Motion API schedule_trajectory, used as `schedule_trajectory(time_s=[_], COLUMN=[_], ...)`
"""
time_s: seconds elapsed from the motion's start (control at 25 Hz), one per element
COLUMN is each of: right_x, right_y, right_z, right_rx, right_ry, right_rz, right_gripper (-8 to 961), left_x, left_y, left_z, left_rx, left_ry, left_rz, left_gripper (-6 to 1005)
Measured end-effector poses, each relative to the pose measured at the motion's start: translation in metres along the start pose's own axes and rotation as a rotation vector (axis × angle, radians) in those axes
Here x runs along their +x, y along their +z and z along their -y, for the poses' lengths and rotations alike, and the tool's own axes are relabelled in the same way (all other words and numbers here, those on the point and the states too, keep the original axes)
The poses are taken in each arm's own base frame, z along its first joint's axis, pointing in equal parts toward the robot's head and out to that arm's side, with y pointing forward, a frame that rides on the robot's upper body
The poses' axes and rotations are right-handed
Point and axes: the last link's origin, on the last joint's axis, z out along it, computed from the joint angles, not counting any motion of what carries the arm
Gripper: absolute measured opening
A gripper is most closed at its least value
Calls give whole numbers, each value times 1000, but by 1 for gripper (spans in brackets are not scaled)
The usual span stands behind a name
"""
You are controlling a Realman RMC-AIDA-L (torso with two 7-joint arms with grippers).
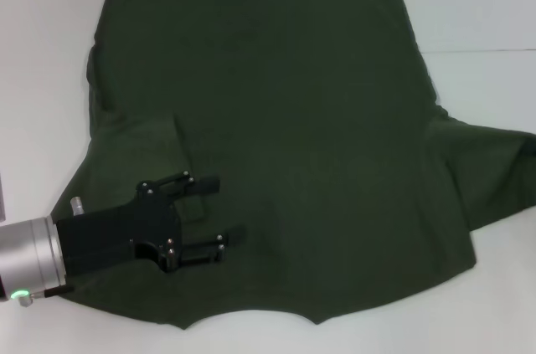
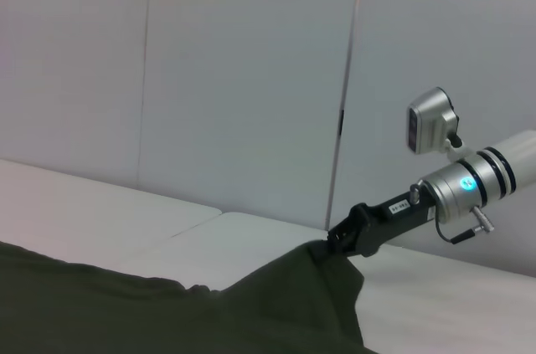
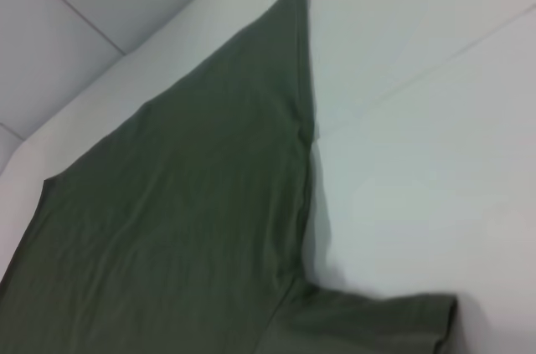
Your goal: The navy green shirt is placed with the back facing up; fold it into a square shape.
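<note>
The shirt [image 1: 285,120] lies spread on the white surface [image 1: 486,11], plain side up, filling most of the head view. One sleeve [image 1: 494,170] sticks out toward the robot's right, its end lifted. On the robot's left the sleeve is turned in over the body, with a raised crease [image 1: 180,141] beside it.

The left pincer [image 1: 219,207] sits over the near left part of the shirt, its two black fingers [image 1: 201,182] apart and released, pointing toward the middle of the cloth with nothing between them.

In the left wrist view the right pincer [image 2: 331,245] is at the far edge of the shirt, where the cloth rises into a small peak against its tip; it seems to be grasping that fabric, clenched on it. The right wrist view shows the sleeve, and the side hem [image 3: 303,120] lying on the surface.
</note>
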Motion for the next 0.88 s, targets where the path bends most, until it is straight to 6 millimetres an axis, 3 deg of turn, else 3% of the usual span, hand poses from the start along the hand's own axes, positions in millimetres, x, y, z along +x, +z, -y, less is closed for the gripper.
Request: schedule_trajectory(time_s=[0.88], right_x=[-36], right_y=[17], right_z=[-26], right_rx=[-36], right_ry=[-121], right_rz=[33], right_gripper=[26], left_x=[2], left_y=[1], left_z=[3], left_rx=[7], left_ry=[5], left_rz=[-3], left_gripper=[827])
